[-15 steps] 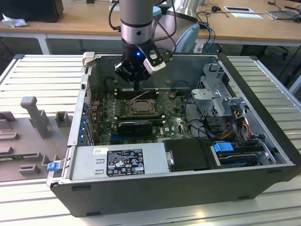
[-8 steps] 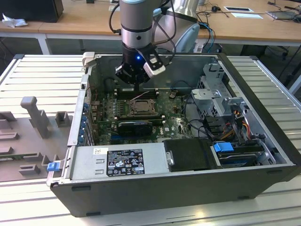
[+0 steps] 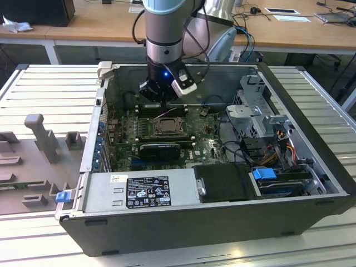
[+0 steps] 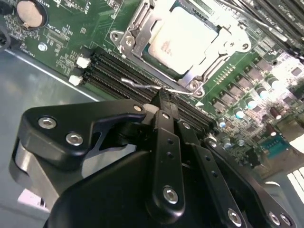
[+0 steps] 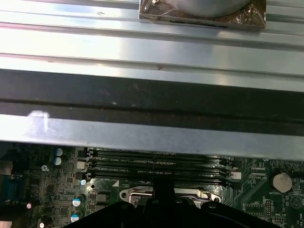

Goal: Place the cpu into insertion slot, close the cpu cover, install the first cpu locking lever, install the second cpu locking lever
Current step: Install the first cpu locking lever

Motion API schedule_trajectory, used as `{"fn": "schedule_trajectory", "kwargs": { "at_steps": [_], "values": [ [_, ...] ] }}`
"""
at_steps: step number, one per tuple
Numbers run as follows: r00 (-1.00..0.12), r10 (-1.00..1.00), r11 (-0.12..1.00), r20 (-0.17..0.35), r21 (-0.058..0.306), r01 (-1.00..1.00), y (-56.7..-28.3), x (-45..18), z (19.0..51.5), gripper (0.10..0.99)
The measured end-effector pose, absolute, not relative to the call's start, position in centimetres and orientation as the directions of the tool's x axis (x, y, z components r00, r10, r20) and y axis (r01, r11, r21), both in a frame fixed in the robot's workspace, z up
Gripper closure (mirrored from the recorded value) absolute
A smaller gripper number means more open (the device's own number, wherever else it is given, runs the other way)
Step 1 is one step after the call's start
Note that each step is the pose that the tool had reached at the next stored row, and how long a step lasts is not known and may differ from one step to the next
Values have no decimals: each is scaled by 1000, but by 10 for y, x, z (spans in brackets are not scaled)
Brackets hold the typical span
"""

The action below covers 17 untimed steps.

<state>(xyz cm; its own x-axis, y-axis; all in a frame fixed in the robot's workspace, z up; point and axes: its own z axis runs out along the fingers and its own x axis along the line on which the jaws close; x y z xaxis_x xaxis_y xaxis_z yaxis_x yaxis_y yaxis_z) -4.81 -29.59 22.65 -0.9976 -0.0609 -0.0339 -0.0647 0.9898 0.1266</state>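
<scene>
Behind my workspace: ribbed aluminium table under the open computer case; wooden desks beyond, strewn with papers.

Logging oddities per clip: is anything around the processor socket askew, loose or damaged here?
Nothing looks damaged. The cpu sits square under its closed cpu cover. One thin locking lever sticks out unlatched beside the gripper.

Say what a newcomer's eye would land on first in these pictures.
First the gripper, reaching down into the open computer case at the motherboard. Next the cpu, pale and square, lying in its slot with the silver cover framing it. A thin wire lever lies at the gripper's tip.
</scene>
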Motion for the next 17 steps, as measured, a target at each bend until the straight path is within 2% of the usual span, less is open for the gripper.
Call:
{"fn": "schedule_trajectory", "kwargs": {
  "at_steps": [17],
  "values": [
    [-998, -57, 990, -34, 126, -61, -292, -27, 213, 980]
  ]
}}
